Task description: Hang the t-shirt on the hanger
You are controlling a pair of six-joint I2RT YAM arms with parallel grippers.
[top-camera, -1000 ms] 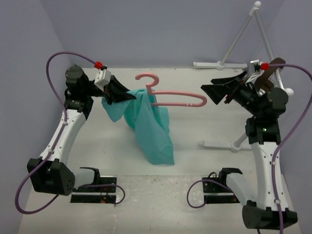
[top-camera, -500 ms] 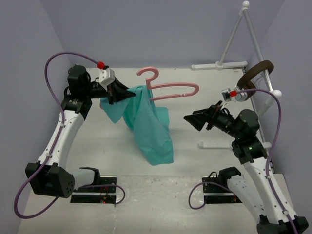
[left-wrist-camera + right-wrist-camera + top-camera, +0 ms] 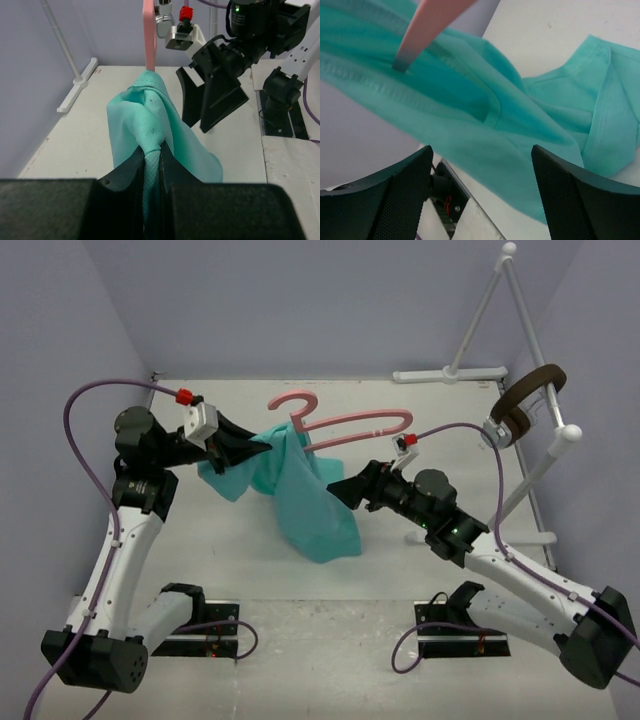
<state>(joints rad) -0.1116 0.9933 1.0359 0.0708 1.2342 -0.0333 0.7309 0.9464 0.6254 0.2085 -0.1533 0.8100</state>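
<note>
- The left hand [image 3: 262, 447] is pinched almost all the way shut. It has a bunched-up bit of the t-shirt [image 3: 310, 500] between its two fingers.
- In the left wrist view, the green cloth [image 3: 150, 120] comes right out of that tight pinch [image 3: 152, 165] and goes up and away from it.
- The t-shirt is up in the air at the left hand. From there it hangs down toward the middle of the surface [image 3: 250, 580], and its low end reaches the surface.
- The pink hanger [image 3: 350, 423] is up in the air too, just past the left hand. One end goes into the cloth. The hook and the other end stick out.
- I cannot tell if the left hand also has hold of the hanger inside the cloth.
- The right hand [image 3: 335, 490] has its fingers wide apart and holds nothing.
- It points at the t-shirt from the right side, very close to the hanging cloth.
- In the right wrist view, the green cloth [image 3: 520, 115] fills the space ahead of the two spread fingers [image 3: 481, 152]. The pink hanger [image 3: 430, 25] pokes into the cloth above.
- A white rack [image 3: 500, 340] stands at the far right. Brown headphones [image 3: 525, 405] hang on it, well apart from both hands.
</note>
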